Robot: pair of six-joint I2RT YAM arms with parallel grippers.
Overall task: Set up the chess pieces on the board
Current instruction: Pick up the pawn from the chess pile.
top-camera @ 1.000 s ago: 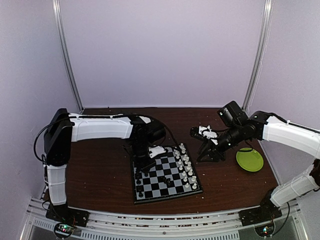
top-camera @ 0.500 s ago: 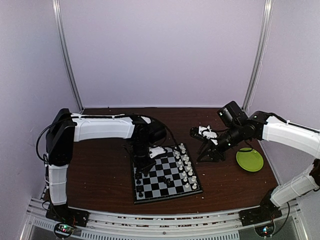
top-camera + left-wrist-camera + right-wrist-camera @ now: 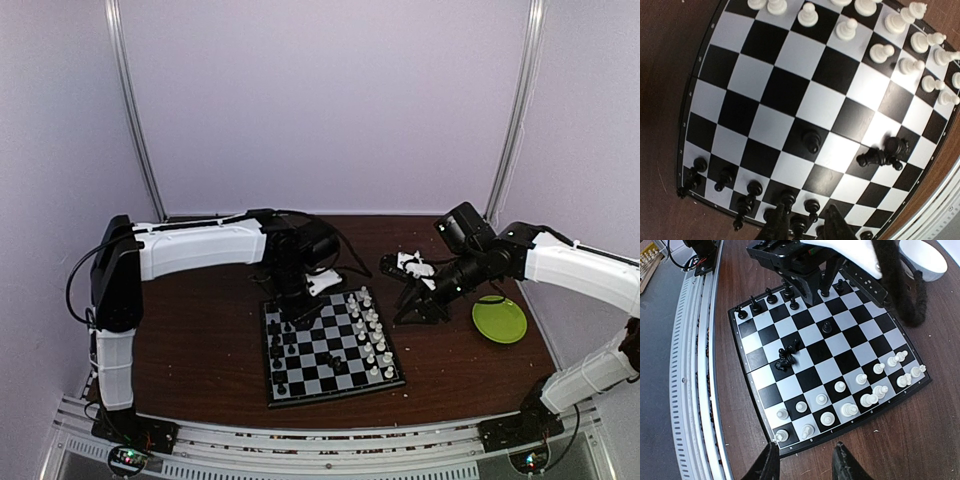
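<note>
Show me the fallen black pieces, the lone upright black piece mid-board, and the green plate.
fallen black pieces [image 3: 875, 158]: left wrist view, on one lying piece's body.
lone upright black piece [image 3: 811, 141]: left wrist view, on its middle.
green plate [image 3: 499, 320]: top external view, on its bare middle.

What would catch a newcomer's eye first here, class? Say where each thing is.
The board at the scene's centre stands out, with white chess pieces ranked along its right side and black ones along its left. A tumbled cluster of black pieces lies on the open squares between them, and a bright green plate sits to the right.
</note>
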